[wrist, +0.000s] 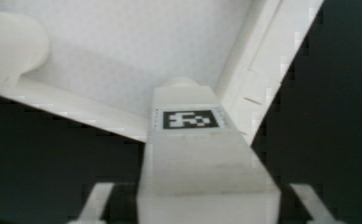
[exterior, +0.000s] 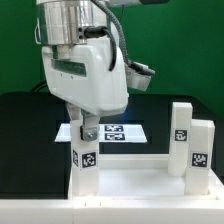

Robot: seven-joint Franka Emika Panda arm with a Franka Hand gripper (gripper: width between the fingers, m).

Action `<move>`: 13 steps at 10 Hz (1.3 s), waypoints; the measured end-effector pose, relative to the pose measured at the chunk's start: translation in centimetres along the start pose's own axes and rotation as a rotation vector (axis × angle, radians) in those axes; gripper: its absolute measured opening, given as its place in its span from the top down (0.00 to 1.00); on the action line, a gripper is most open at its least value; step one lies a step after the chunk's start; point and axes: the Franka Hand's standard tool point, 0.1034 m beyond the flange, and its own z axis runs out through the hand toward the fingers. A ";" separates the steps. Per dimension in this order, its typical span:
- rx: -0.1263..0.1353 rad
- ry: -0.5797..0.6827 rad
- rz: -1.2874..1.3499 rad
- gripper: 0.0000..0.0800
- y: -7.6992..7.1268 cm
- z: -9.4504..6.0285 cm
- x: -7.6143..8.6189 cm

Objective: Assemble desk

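The white desk top (exterior: pixel 140 178) lies with its raised rim up at the front of the table. A white leg block (exterior: pixel 85 156) with a black-and-white tag stands upright at its corner on the exterior view's left. My gripper (exterior: pixel 86 128) reaches down from above and is shut on this leg's upper end. In the wrist view the same leg block (wrist: pixel 196 150) runs between my two fingers, its tagged end set against the desk top's rim (wrist: pixel 267 60). Two more tagged leg blocks (exterior: pixel 180 132) (exterior: pixel 201 150) stand upright at the top's end on the exterior view's right.
The marker board (exterior: pixel 112 132) lies flat on the black table behind the desk top, partly hidden by my gripper. A green wall closes the back. The arm's white body fills the upper middle of the exterior view.
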 end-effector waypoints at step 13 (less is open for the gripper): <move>0.101 -0.099 0.474 0.19 -1.4 -4.8 -2.6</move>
